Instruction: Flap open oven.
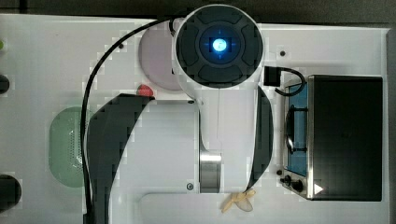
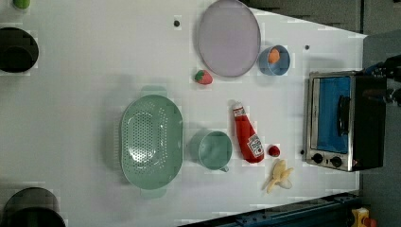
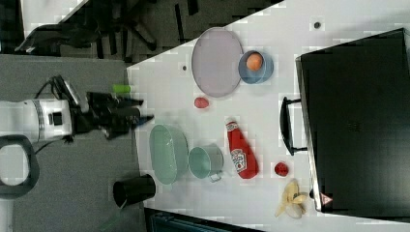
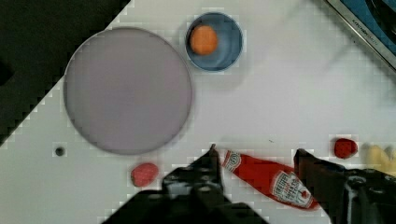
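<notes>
The oven (image 2: 343,122) door is shut — no approach is made yet. The fingers (image 4: 212,165) are spread, empty, above the ketchup (image 4: 268,176); the handle (image 2: 342,115) must be reached.

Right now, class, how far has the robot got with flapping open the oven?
Nothing looks done yet: the oven door sits shut, its dark handle flat against the blue glass. In hand: the hand hangs open and empty above the ketchup bottle, away from the oven. Left: reach the handle, grip it, pull the door down.
</notes>
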`<state>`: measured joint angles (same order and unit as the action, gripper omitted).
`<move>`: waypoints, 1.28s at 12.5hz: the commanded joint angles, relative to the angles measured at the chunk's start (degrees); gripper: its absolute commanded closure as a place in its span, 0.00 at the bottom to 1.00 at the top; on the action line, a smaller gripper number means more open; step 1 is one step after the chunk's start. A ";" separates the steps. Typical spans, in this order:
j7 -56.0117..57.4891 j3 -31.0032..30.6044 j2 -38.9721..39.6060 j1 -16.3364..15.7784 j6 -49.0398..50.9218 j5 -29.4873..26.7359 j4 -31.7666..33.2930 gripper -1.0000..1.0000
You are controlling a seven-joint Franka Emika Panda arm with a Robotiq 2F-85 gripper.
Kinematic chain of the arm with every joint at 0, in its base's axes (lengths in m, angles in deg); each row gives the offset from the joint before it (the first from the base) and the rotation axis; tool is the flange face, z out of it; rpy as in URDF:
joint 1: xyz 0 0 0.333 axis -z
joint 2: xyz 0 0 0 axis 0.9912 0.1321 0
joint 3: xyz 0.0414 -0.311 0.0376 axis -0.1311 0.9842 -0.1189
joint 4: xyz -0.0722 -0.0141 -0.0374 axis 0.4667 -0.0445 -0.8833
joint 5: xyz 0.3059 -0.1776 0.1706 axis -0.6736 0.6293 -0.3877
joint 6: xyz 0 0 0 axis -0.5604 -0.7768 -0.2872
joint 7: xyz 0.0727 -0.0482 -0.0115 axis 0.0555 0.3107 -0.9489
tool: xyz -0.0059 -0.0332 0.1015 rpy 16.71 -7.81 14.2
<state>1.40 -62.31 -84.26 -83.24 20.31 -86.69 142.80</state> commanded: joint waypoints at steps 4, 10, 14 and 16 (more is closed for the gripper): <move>-3.51 2.20 -10.98 0.67 9.99 0.16 2.30 0.00; -3.50 2.25 -10.98 0.69 10.06 0.16 2.34 0.55; -3.36 2.73 -10.97 0.80 10.17 0.41 3.41 0.82; -1.24 3.95 -10.97 0.88 10.05 0.94 5.16 0.82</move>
<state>0.35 -59.59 -94.12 -82.82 30.01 -85.82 146.72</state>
